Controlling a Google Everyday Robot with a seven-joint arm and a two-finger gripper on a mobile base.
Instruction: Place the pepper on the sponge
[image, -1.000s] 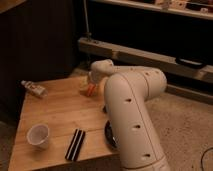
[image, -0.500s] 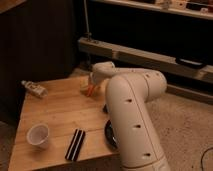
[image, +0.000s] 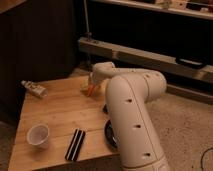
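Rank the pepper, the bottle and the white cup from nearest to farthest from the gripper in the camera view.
1. pepper, right at the gripper, on the far side.
2. bottle, lying at the far left.
3. white cup, near the front left corner.

Light wooden table (image: 60, 111) stands on speckled grey floor (image: 190, 125). Dark wall (image: 40, 45) behind it; pale beam (image: 145, 54) crosses at right. Lighting dim.

Hand (image: 93, 84) low at far edge of desk (image: 55, 112), right over the pepper (image: 90, 91). Bare wood left of hand as far as the lying bottle (image: 34, 88). Camera-side of hand: cup (image: 38, 135) and striped bar (image: 76, 144), well apart, with a gap between them. Right of hand, the arm (image: 132, 115) blocks passage, with the black bowl (image: 111, 134) partly hidden behind it.
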